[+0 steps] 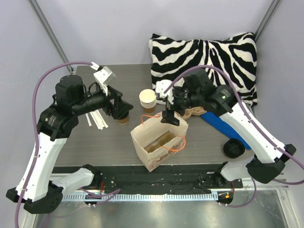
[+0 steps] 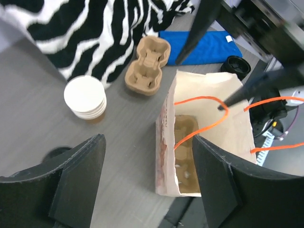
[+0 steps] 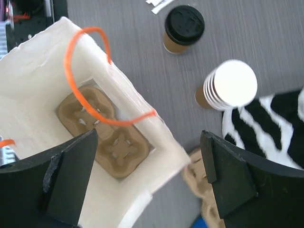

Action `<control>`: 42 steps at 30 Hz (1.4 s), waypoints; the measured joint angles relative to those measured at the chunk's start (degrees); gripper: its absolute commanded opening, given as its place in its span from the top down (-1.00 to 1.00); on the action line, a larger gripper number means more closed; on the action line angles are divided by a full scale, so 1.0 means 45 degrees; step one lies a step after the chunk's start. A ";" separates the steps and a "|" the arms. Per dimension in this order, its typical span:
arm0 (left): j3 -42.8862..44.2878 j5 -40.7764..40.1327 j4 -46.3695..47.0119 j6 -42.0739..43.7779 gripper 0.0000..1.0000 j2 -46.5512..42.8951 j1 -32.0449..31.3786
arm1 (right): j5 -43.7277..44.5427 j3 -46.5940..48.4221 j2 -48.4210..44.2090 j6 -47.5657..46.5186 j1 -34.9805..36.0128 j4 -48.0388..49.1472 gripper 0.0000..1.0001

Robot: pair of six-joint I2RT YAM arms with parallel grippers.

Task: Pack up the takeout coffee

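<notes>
Lower the wide, empty left pincer [image 1: 121, 110] squarely around the takeout coffee [image 1: 124, 118] standing well below its tips; close gently below the lid [image 3: 185, 21]; carry upright to the tray [image 3: 107, 137] under the wide, empty right pincer [image 1: 170, 118].

One paper bag [image 1: 159, 159] with two orange handles [image 3: 90, 71] is counted. Two cardboard cup carriers [image 2: 147, 64] are seen, along with one lidded coffee cup [image 3: 183, 28], one stack of lidless cups [image 3: 230, 88], one zebra pillow [image 1: 204, 57], one blue cloth [image 2: 204, 45] and one pile of black lids [image 1: 233, 148].
</notes>
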 measured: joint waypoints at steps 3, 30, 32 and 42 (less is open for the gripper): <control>-0.0505 0.0408 -0.0029 -0.0806 -0.61 -0.0015 0.0772 | 0.0019 -0.0185 0.0398 -0.0967 0.0704 0.0321 -0.91; -0.1928 0.2550 -0.1161 -0.2191 -0.63 0.1520 0.3220 | 0.2531 -0.0418 0.2089 -0.1768 0.1826 0.0053 0.98; -0.1928 0.2521 -0.1185 -0.2181 -0.64 0.1549 0.3220 | 0.2939 0.0325 0.2327 -0.0879 0.1841 -0.0384 0.98; -0.1928 0.1268 -0.1695 -0.1530 -0.99 0.2419 0.3225 | 0.4153 -0.0112 0.1831 0.2424 0.1846 -0.0840 0.98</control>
